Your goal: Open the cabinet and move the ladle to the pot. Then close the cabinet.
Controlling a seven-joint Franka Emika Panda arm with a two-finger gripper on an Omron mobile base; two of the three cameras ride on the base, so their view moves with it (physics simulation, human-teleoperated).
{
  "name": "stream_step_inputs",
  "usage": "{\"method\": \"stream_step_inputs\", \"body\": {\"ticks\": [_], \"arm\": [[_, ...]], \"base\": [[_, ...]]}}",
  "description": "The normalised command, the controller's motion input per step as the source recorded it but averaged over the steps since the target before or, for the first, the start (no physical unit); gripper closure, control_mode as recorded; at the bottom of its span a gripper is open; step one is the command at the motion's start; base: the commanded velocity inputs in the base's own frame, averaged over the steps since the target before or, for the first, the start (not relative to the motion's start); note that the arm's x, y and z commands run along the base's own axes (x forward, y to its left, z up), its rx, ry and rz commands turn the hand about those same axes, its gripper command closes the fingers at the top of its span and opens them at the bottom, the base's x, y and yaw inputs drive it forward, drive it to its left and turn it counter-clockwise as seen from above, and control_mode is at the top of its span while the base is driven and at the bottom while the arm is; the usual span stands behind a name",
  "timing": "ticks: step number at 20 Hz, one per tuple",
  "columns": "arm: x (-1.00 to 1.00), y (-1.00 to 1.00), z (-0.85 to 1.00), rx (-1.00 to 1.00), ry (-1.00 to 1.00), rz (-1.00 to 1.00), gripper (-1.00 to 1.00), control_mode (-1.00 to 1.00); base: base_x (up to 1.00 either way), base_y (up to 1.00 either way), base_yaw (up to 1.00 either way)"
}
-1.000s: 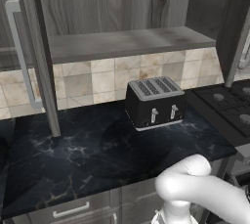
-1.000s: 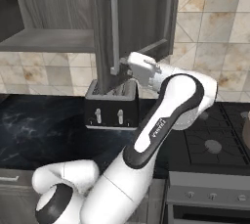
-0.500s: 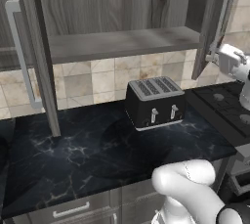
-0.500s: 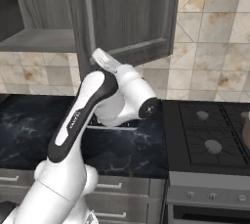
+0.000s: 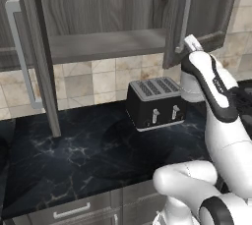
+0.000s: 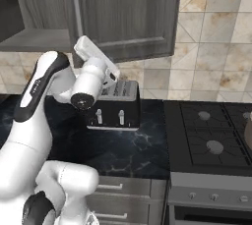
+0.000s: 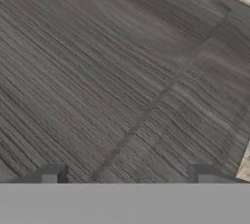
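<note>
A: From where does the left base view look?

B: From behind the arm on its left side, forward and down across the dark worktop [image 5: 74, 155] toward the tiled wall, with the open cabinet [image 5: 103, 42] up top.

A: And the right base view?

B: From behind on the right side, also forward and down. It takes in the worktop's right end and the stove [image 6: 209, 135] beside it.

A: What do the two share?

B: The toaster [image 5: 155, 102] at the worktop's back edge, the cabinet's right door [image 6: 125, 10] and the arm.

A: The hand view?

B: Very near that door's wood grain [image 7: 112, 71], rolled askew, a tile corner at upper right.
</note>
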Motion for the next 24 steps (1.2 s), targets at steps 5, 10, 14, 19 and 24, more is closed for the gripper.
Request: {"method": "stream_step_inputs", "body": {"ticks": [5,10,14,19,24], "arm": [[1.0,0.01,0.45,0.11,0.12,-0.2,-1.0,-1.0],[0.92,-0.22,0.34,0.07,0.24,0.0,-1.0,-1.0],[0.26,-0.11,0.0,0.0,0.1,0.03,-1.0,-1.0],[-0.38,-0.43,0.03,0.01,0.0,0.01,-1.0,-1.0],[-0.67,-0.73,0.23,0.02,0.0,0.03,-1.0,-1.0]], "base": [[0.0,0.0,0.0],[0.0,0.0,0.0],[0.0,0.0,0.0],[0.0,0.0,0.0],[0.0,0.0,0.0]]}}
